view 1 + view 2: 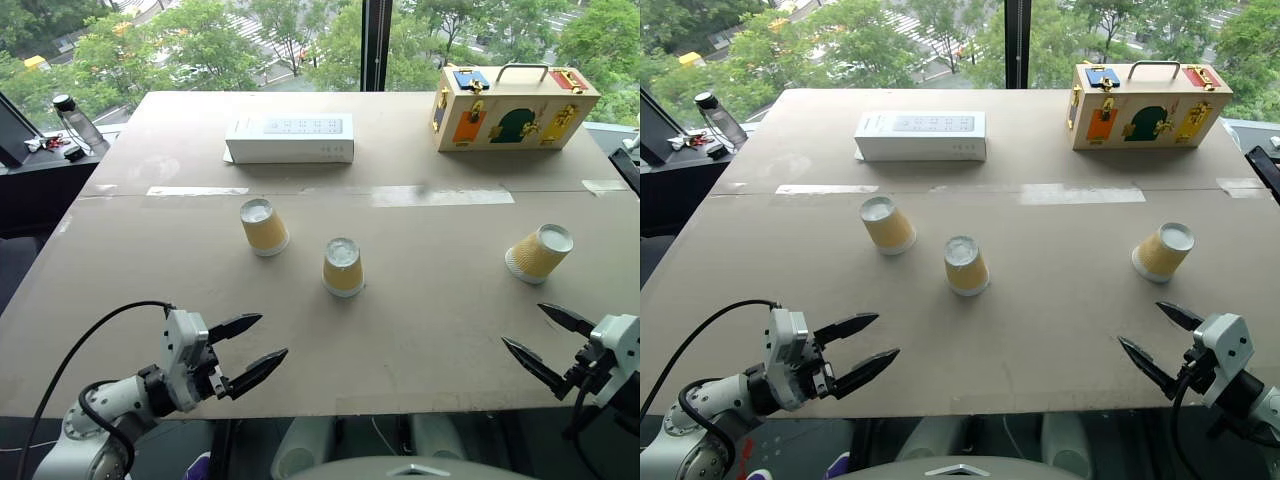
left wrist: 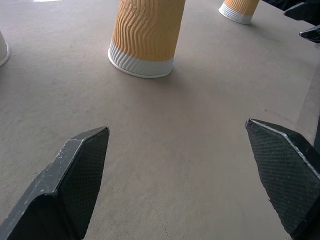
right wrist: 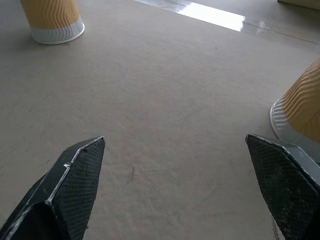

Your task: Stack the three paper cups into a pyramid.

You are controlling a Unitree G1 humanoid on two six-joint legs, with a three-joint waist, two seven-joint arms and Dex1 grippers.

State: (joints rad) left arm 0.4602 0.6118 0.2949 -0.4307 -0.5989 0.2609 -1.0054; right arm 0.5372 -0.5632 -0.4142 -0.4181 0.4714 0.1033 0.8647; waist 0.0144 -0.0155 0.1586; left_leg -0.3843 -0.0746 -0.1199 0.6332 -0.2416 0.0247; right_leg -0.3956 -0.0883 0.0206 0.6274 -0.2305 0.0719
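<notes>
1. Fingers on both my grippers stand wide and hold nothing: left gripper (image 1: 248,357) and right gripper (image 1: 545,343) hover over the near edge of the table (image 1: 420,330), each angled inward toward the middle.
2. Judgement: this looks like a ready pose. With the jaws spread this far, either one could close around a cup's side without readjusting.
3. Middle cup (image 1: 343,266) is nearest, upside down on its white rim, just ahead of my left gripper and a little to its right. Rim-down is the footing a pyramid base needs.
4. Left cup (image 1: 264,226) sits a little farther back, also inverted and apart from the middle cup, so the base pair is not yet side by side.
5. Right cup (image 1: 539,252) stands well apart from both, near my right gripper, also rim-down. My guess: it goes on top, or joins the base.
6. Nothing is stacked yet.
7. Strips of tape (image 1: 443,195) cross the table behind the cups.
8. Farther back are a white box (image 1: 290,138) and a wooden latch box (image 1: 513,106).
</notes>
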